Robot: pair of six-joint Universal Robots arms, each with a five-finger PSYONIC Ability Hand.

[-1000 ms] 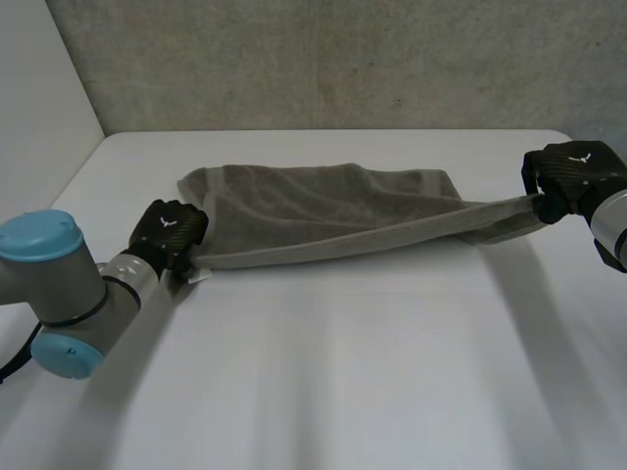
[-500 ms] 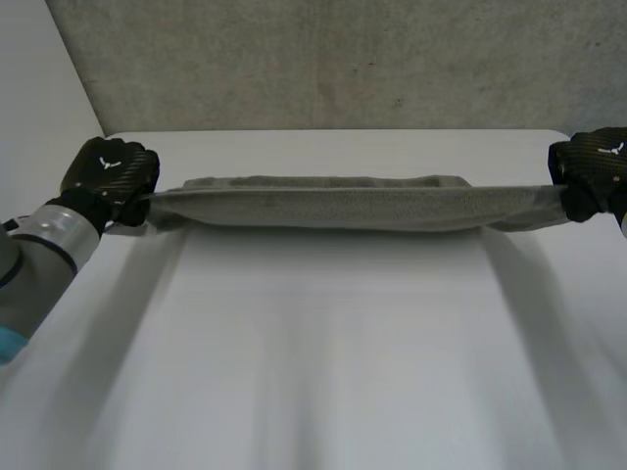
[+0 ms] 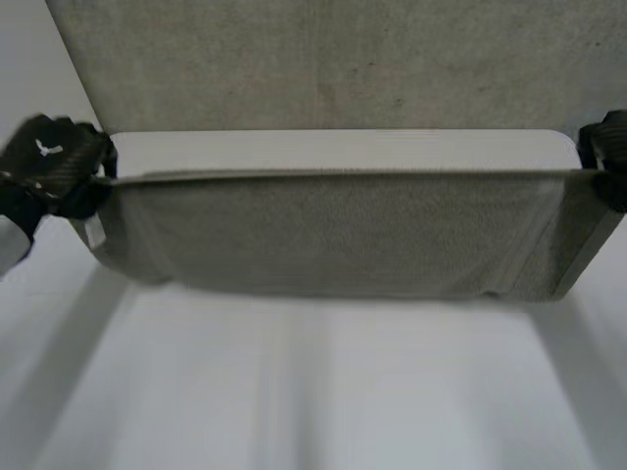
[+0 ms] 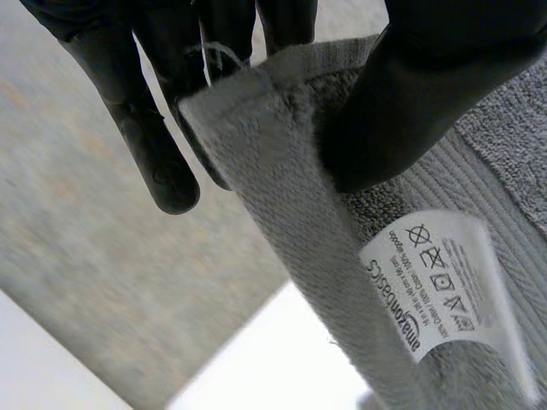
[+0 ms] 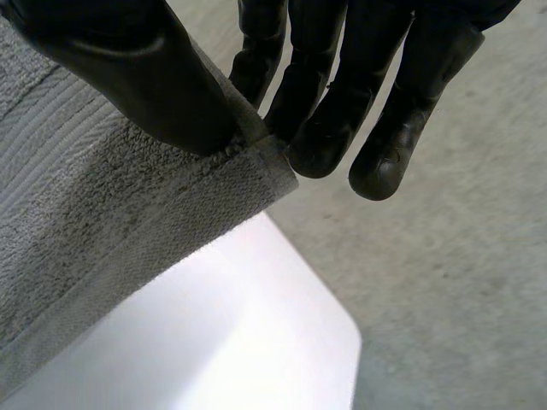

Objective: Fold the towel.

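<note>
A grey towel hangs stretched in the air above the white table, its upper edge taut between my two hands. My left hand pinches the towel's left top corner between thumb and fingers; a white care label hangs just below that corner. My right hand pinches the right top corner the same way, thumb pressed on the cloth. The towel's lower edge sags a little above the table.
A grey wall rises behind the table's far edge. The table's rounded far right corner lies below my right hand, with grey floor beyond it.
Both hands have risen and moved apart with the towel's corners. The towel has left the table and now hangs spread out. My left hand closed on its corner.
</note>
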